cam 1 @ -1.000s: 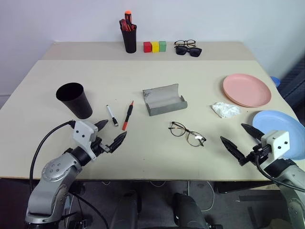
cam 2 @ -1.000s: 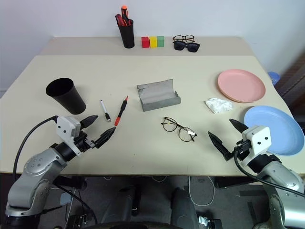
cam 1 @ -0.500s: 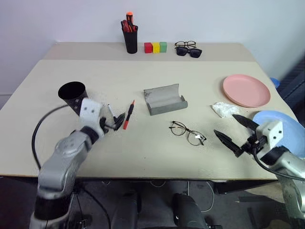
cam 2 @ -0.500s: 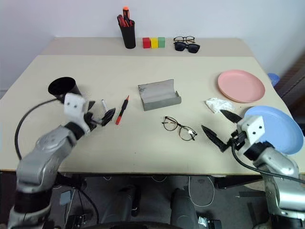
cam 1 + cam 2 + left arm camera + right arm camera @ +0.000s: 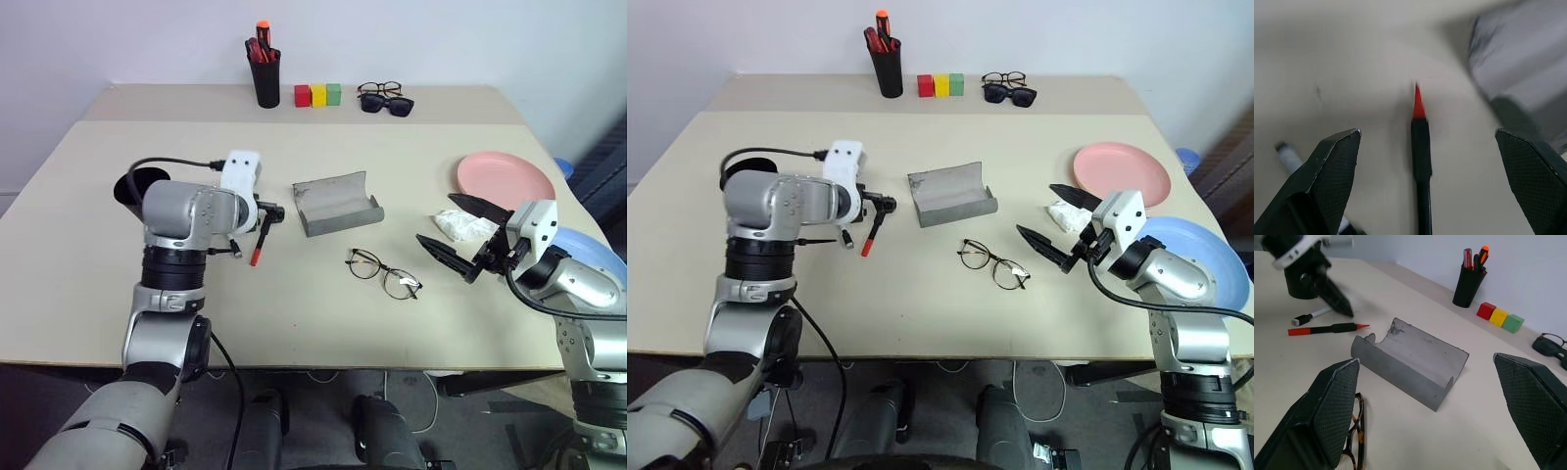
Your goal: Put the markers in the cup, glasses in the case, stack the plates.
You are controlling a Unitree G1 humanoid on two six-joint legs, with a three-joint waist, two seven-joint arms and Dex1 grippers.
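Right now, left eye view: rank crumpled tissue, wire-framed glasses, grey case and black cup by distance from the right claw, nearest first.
From the right claw, open above the table:
1. Crumpled tissue, right beside it, by the upper finger.
2. Wire-framed glasses, just to its left, nearer the table's front edge.
3. Grey case, mid-table, lid open.
4. Black cup, far left, partly behind the left arm.

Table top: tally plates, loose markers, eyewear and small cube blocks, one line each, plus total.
Round plastic plates: 2 (salmon pink, light blue)
Loose markers: 2 (red-and-black, white black-capped)
Eyewear: 3 (wire-framed spectacles, dark-framed spectacles, black sunglasses)
Small cube blocks: 3 (red, yellow, green)
Total: 10
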